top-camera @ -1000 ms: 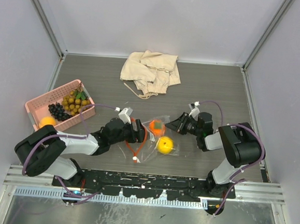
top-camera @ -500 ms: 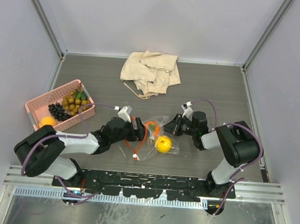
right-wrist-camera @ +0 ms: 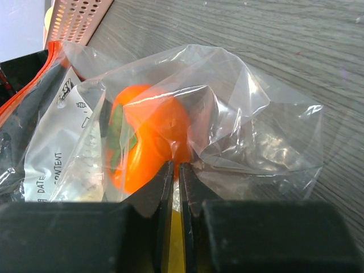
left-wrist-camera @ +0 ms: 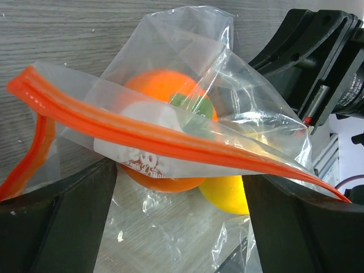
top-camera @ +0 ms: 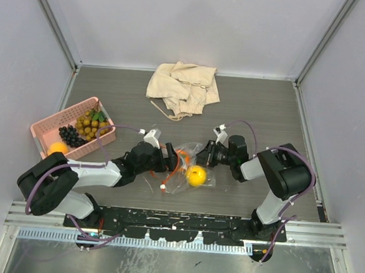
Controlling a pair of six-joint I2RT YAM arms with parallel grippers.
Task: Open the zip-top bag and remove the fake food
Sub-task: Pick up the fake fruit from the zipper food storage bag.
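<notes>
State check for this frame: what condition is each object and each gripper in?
zip-top bag: zip partly open, fruit inside.
orange fruit: inside the bag.
lemon: inside the bag.
left gripper: open, at the bag's mouth.
right gripper: shut, tips against the bag's film.
pink basket: holds grapes and berry cluster.
cloth: crumpled.

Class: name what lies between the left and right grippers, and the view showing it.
The zip-top bag, holding an orange fruit and a yellow lemon, lies between the left gripper and the right gripper, seen in the top external view.
</notes>
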